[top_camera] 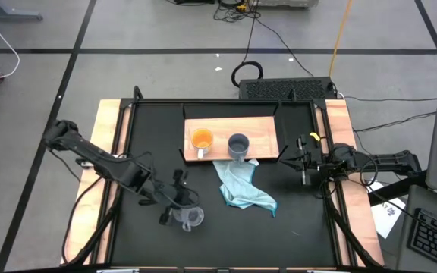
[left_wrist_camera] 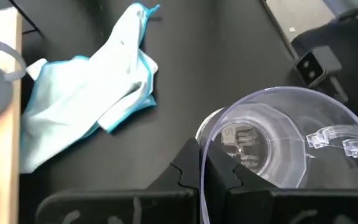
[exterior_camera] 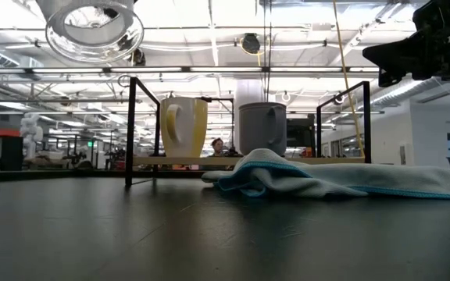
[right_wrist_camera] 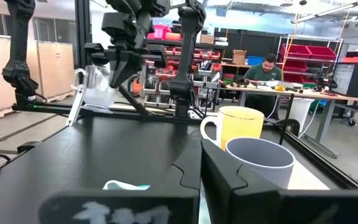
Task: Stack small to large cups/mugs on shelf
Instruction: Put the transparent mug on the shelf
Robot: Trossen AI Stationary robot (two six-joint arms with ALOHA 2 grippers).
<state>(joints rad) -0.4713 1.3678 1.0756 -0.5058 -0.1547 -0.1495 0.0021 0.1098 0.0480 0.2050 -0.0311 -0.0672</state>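
Observation:
Over the near left part of the table, my left gripper (top_camera: 179, 203) is shut on a clear glass cup (top_camera: 191, 218), which the low view shows high above the tabletop (exterior_camera: 92, 27). On the wooden shelf (top_camera: 260, 129) at the far middle stand a yellow mug (top_camera: 202, 139) and a grey-blue mug (top_camera: 238, 145), each upright on its base. My right gripper (top_camera: 303, 161) waits shut beside the shelf's right end, touching nothing. My left gripper pinches the glass cup's wall at the rim (left_wrist_camera: 209, 130), one finger (left_wrist_camera: 225, 173) inside the cup and the other (left_wrist_camera: 182, 169) outside. The fingers come from the table's left, slanting down. The cup is lifted clear of the table and tilted, its handle (left_wrist_camera: 340, 140) on the side away from the fingers.
A light blue cloth (top_camera: 243, 188) lies crumpled on the table just in front of the shelf, between the held cup and the mugs. Black brackets (exterior_camera: 133, 129) stand at the shelf's ends. People sit at desks in the room beyond.

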